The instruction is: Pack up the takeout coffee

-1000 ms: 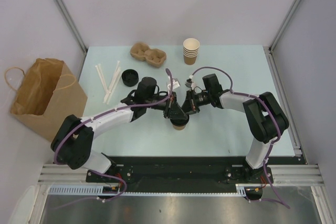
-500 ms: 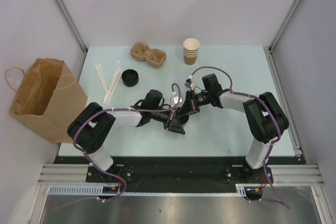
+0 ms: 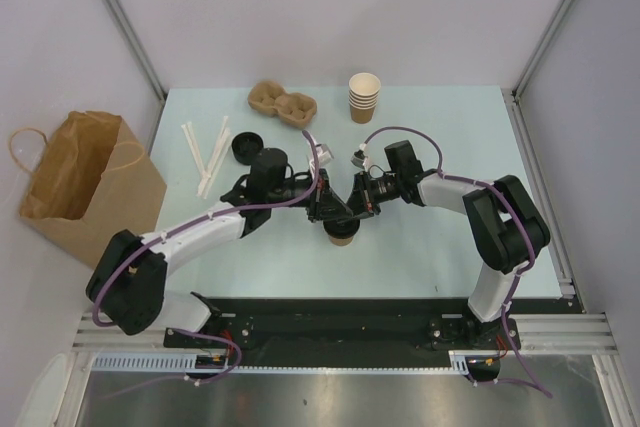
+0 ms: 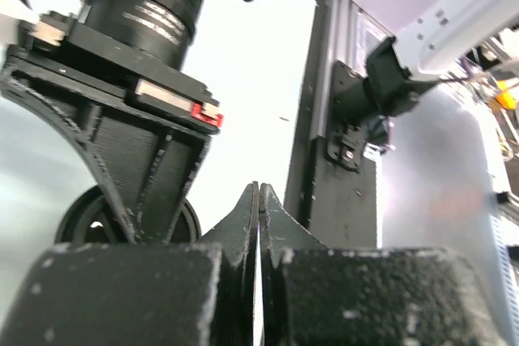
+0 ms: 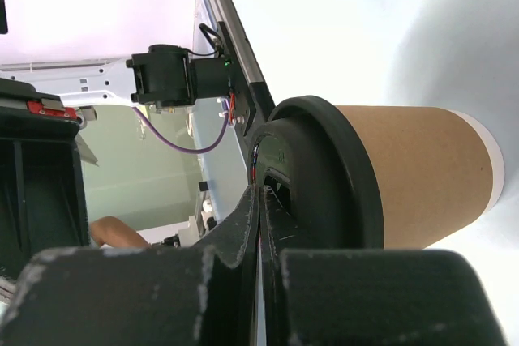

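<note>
1. The takeout coffee (image 3: 343,236) stands upright on the table (image 3: 440,137), centre front, with its black lid (image 5: 324,172) fitted.
2. The right gripper (image 5: 259,192) has its fingers pressed together with nothing between them. The tips are at the lid's top.
3. The left gripper (image 4: 258,192) also has its fingers pressed together and holds nothing. It is just beside the right gripper, over the cup.
4. An open paper bag (image 3: 85,182) stands off the table's left edge.
5. At the far side are a pulp cup carrier (image 3: 282,104) and a stack of lidless cups (image 3: 364,97). On the left are a loose lid (image 3: 247,148) and white sticks (image 3: 205,152).
</note>
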You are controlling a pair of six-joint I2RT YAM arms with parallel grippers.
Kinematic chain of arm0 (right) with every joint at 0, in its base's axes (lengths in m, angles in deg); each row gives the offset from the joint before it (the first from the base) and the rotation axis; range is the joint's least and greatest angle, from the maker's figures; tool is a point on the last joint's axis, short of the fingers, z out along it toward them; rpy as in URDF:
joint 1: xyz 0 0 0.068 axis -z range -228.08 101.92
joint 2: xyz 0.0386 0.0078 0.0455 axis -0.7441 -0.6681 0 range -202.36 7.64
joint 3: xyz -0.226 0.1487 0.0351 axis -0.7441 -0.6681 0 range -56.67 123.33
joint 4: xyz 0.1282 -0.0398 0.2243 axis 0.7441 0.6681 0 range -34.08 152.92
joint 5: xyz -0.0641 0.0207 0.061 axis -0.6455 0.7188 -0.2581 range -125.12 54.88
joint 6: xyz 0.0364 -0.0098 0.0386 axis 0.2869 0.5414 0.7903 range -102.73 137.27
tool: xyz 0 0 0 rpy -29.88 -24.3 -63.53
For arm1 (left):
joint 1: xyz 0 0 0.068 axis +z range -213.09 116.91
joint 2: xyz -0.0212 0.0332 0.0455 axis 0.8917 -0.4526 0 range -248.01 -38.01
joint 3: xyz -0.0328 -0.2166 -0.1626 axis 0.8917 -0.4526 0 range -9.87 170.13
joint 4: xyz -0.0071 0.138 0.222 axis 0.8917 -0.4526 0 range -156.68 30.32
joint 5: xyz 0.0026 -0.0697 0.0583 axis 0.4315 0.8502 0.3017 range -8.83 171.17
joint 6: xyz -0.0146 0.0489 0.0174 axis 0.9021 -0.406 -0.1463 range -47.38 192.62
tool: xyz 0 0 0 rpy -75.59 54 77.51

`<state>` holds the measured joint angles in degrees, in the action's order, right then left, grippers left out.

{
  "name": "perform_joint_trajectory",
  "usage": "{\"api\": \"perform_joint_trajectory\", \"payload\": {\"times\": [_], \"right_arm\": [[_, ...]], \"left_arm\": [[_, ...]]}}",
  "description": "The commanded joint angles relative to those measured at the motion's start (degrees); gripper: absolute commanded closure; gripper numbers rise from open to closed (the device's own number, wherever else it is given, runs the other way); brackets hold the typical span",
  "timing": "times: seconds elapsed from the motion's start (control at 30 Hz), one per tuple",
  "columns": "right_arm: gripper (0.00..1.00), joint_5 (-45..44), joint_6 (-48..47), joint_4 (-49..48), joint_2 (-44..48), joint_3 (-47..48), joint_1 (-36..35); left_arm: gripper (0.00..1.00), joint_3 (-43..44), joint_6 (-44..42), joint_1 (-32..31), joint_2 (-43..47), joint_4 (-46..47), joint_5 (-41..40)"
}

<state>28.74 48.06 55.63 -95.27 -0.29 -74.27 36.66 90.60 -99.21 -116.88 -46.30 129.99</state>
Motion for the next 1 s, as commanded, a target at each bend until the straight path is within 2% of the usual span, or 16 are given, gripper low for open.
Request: {"api": "perform_joint_trajectory", "payload": {"times": [0.0,0.17,0.33,0.6,0.77,0.97], "right_arm": [[1.00,-5.1,-2.9,2.1,-2.1,-0.8,-0.6],[1.00,-4.6,-2.2,1.3,-3.0,-0.8,-0.8],[1.00,-4.7,-2.8,1.6,-3.5,-0.8,-1.0],[1.00,-4.3,-2.2,0.9,-3.2,-0.7,-1.0],[1.00,-3.9,-1.4,0.8,-3.0,-0.8,-1.0],[1.00,-3.6,-0.8,-1.2,-3.4,-0.8,-1.0]], "left_arm": [[1.00,-0.5,-1.5,-1.4,-2.5,2.7,-4.8],[1.00,-5.6,-5.4,-2.5,-6.7,4.1,-7.9],[1.00,-8.4,-11.7,-1.8,-11.7,-1.2,-11.0],[1.00,-3.6,-9.6,-1.3,-2.0,-0.6,-5.2],[1.00,-1.3,-8.4,-1.7,4.0,1.5,-8.3],[1.00,-2.8,-10.6,-3.2,3.6,2.3,-12.0]]}}
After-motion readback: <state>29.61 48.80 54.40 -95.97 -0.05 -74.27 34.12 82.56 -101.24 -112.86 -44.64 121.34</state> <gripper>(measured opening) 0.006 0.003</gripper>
